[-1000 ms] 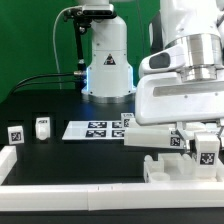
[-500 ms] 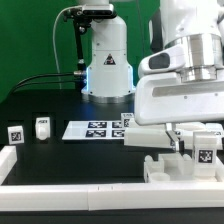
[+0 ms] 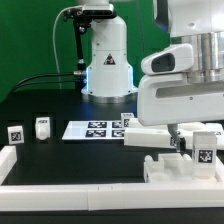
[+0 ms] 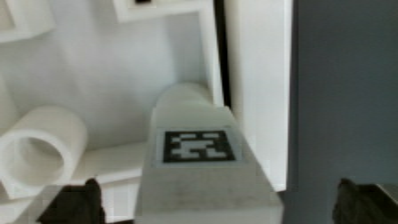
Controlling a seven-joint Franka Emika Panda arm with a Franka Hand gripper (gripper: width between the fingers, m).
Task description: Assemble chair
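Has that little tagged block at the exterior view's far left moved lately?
No. The block stays the same gap from the marker board.

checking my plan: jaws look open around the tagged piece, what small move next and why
Probably turn the open gripper at this height, then close on the piece to twist it: its fingers stand wide, clear of the tagged piece between them, so nothing seems held and the open turn should not nudge it.
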